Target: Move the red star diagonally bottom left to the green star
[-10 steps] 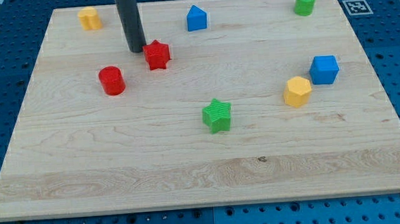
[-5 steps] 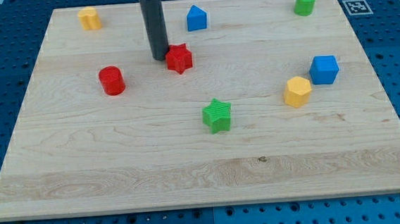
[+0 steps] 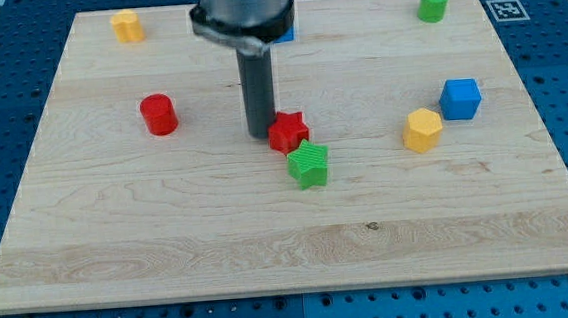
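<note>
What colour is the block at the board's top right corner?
Green, clearest in the camera view, the only one.

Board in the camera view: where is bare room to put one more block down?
The whole strip along the view's bottom, below the green star, is bare, as is the stretch below the red cylinder. It is crowded at the centre, where my tip meets the red star.

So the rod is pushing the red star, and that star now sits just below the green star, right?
Not quite: the camera view shows the red star just above the green star, toward the view's top-left, not below it. My tip is indeed at the red star's left side.
</note>
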